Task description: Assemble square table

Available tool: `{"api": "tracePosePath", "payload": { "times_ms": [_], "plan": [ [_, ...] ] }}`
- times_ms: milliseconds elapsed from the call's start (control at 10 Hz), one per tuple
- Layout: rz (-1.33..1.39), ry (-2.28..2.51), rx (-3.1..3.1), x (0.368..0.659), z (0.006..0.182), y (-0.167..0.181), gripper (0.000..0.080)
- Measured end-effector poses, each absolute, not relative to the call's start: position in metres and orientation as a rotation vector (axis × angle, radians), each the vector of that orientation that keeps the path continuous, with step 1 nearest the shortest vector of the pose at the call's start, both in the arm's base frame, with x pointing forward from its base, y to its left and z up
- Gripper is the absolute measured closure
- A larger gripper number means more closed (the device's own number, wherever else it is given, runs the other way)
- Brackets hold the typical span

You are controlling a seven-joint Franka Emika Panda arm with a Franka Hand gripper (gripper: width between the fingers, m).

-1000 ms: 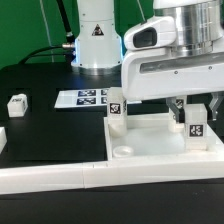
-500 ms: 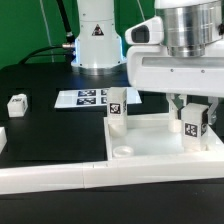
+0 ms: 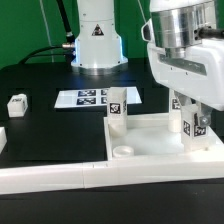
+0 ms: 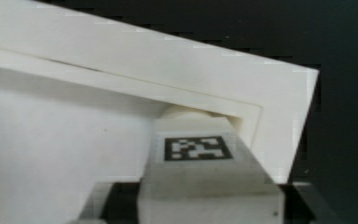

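The white square tabletop (image 3: 150, 140) lies flat with its raised rim up, inside the border wall. One tagged white leg (image 3: 117, 108) stands upright in its back corner on the exterior view's left. My gripper (image 3: 193, 116) is shut on a second tagged leg (image 3: 197, 126), held upright at the tabletop's corner on the exterior view's right. In the wrist view this leg (image 4: 201, 160) sits between my dark fingers (image 4: 123, 200), its tag showing, over the tabletop's corner (image 4: 87, 120). A front corner socket (image 3: 124, 151) is open.
A loose tagged leg (image 3: 16, 103) lies on the black table at the exterior view's left. The marker board (image 3: 85, 98) lies behind the tabletop. The long white border wall (image 3: 60, 178) runs along the front. The robot base (image 3: 95, 35) stands at the back.
My hand has turned about its vertical axis while staying over the corner on the exterior view's right, with the leg still gripped. Nothing else has moved.
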State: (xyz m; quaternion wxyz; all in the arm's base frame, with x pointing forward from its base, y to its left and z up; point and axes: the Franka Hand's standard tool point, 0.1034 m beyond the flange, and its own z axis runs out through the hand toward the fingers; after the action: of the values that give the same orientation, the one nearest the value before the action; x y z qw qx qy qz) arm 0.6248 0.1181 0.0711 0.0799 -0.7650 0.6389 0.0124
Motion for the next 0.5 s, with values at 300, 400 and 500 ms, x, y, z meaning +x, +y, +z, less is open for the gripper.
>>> {"api": "tracePosePath", "payload": {
  "times_ms": [300,400,500],
  "plan": [
    [0.13,2.448,-1.614,0.6299,0.0714,0.1218,0.0508],
    [0.139,2.528,-1.456,0.6313,0.0715,0.1229,0.0508],
    [0.138,2.553,-1.405,0.6314,0.0716,0.1228,0.0508]
  ]
}}
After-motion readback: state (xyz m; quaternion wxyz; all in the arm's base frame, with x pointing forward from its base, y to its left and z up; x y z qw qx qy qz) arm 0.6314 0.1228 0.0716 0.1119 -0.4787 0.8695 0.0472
